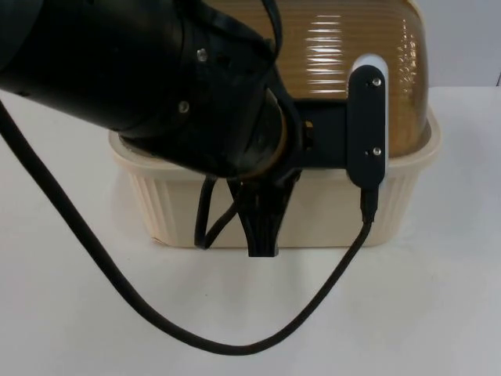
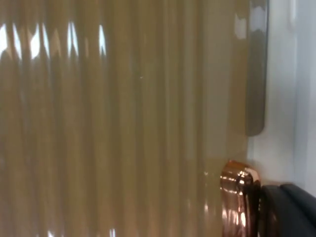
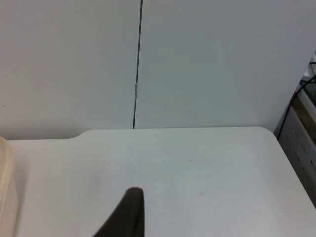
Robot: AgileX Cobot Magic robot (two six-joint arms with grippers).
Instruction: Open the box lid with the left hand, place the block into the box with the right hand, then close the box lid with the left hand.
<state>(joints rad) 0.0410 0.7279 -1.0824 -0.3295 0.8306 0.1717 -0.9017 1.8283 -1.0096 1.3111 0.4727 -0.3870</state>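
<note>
Reaching down over the front of a cream ribbed plastic box with a translucent amber ribbed domed lid, the left hand hangs at the box's front wall, near the middle of the white bench. Its fingers are closed. From the left wrist, the amber lid sits very close, with a shiny copper-coloured knob beside a black fingertip. The lid appears down on the box, so opening seems not yet done. The right hand waits over the bench's far edge near the grey partition wall; its grip cannot be told. The block's whereabouts cannot be told; placing and closing remain.
</note>
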